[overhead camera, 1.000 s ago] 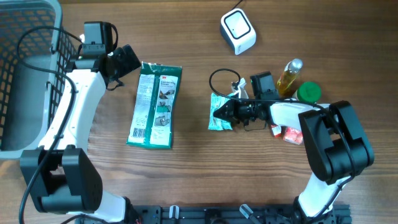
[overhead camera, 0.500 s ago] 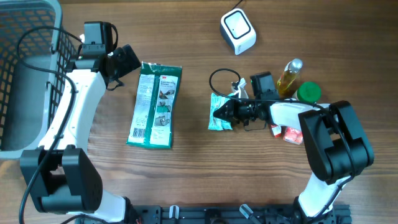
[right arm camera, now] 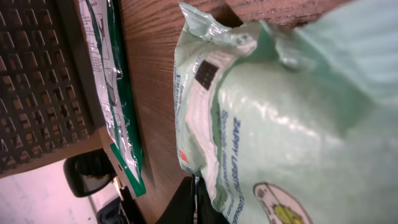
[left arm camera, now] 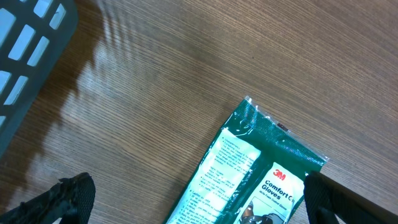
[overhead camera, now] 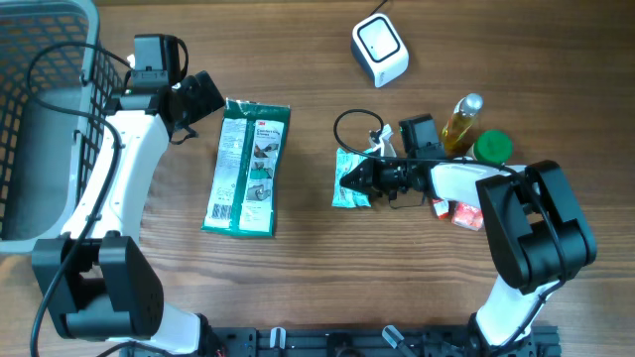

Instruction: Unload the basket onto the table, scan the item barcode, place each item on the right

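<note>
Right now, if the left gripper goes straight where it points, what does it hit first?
Probably the top end of the green gloves pack, just ahead of the open left gripper; depth is unclear, so bare table might come first.

We look down on a wooden worktop (overhead camera: 298, 288), mid-brown, its fine grain running from side to side in the overhead view. The light on it is soft and even, and shadows stay faint. Along the near edge runs a black rail (overhead camera: 327, 342). In the left wrist view a pale sheen lies across the wood, and a streaked shadow falls beside the basket (left arm camera: 59, 37). In the right wrist view a pale pinkish surface (right arm camera: 25, 199) shows past the worktop's edge; we cannot tell wall from floor.
</note>
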Controlling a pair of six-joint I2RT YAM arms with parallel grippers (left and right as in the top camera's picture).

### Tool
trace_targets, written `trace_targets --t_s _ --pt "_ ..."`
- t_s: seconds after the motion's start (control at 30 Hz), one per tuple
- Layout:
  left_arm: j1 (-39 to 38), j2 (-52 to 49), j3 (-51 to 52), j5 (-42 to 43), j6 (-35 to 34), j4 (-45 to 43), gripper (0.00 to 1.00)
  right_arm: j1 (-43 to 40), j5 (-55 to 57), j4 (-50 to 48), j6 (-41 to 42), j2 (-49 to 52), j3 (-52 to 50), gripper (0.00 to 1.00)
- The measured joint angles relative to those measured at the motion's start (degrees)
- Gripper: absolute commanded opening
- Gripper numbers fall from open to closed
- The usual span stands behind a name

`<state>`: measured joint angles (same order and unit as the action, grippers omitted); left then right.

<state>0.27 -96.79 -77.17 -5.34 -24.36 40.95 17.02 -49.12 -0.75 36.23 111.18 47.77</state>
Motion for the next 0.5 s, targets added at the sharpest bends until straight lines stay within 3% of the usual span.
trace_targets --t_s 0.5 --pt "0.0 0.0 0.0 0.0 0.0 0.0 1.00 0.0 0.0 0.0 0.0 0.0 0.0 0.04"
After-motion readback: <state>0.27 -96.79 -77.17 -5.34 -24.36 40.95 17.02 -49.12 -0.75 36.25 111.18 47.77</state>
